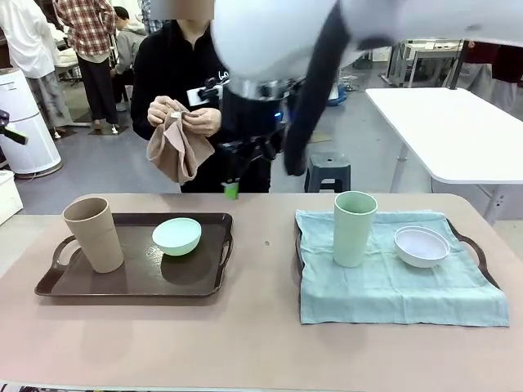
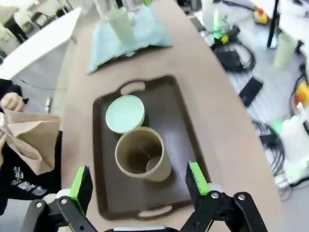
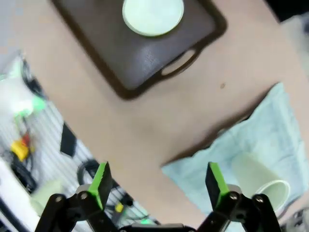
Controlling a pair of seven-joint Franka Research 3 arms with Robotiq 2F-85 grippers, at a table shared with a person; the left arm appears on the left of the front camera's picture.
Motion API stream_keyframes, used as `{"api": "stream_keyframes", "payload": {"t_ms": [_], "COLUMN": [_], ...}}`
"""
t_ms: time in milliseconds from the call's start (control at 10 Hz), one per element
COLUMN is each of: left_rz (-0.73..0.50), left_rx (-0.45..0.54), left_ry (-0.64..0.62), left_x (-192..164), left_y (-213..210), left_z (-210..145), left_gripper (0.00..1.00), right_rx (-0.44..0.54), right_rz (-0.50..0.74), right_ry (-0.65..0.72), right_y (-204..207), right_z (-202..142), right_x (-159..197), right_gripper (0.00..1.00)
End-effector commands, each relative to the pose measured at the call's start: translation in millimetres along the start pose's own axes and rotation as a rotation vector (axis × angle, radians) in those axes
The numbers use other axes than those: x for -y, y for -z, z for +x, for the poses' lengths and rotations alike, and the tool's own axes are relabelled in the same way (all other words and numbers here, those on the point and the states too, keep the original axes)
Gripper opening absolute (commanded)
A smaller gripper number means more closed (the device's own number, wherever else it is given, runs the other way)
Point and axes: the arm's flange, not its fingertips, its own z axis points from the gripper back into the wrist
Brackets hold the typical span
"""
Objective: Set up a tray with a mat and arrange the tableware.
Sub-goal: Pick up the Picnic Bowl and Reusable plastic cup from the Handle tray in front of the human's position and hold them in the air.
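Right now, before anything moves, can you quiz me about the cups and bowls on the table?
1. True or false: the tan cup stands on the dark tray, with no mat under it.
2. What shares the green mat with the pale green cup? A a plate, B the white bowl, C a spoon.
3. Fill in: the person's hands hold a brown ____.
Key: 1 true; 2 B; 3 cloth.

L gripper [image 2: 139,178] jaws wide, off to the left of tan cup [image 2: 142,155] on brown tray [image 2: 181,121]. Mint bowl [image 2: 125,113] just beside cup, 11 o'clock. Pale green cup [image 2: 119,25] on mat [image 2: 149,38], 12 o'clock.
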Motion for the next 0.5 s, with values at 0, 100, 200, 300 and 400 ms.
{"api": "stream_keyframes", "payload": {"t_ms": [0, 100, 200, 300, 400], "left_rz": [0.033, 0.05, 0.053, 0.075, 0.02], "left_rx": [-0.017, -0.011, 0.005, 0.022, -0.015], "left_ry": [0.065, 0.062, 0.059, 0.029, 0.046], "left_x": [2.3, 5.8, 1.6, -0.5, 2.6], "left_y": [11.0, 17.0, 20.5, 20.5, 18.3], "left_z": [-21.7, -30.6, -36.9, -35.9, -35.2], "left_gripper": [1.0, 1.0, 1.0, 1.0, 1.0], "right_rx": [-0.028, -0.027, 0.035, 0.129, -0.009], "right_rz": [-0.043, -0.06, -0.023, 0.004, -0.021], "right_ry": [0.224, 0.32, 0.396, 0.378, 0.315], "right_y": [15.7, 31.1, 40.3, 38.5, 42.6], "right_z": [49.4, 61.7, 73.5, 72.0, 50.6], "right_x": [-17.7, -24.0, -21.7, -16.6, -18.3], "right_gripper": [1.0, 1.0, 1.0, 1.0, 1.0]}}
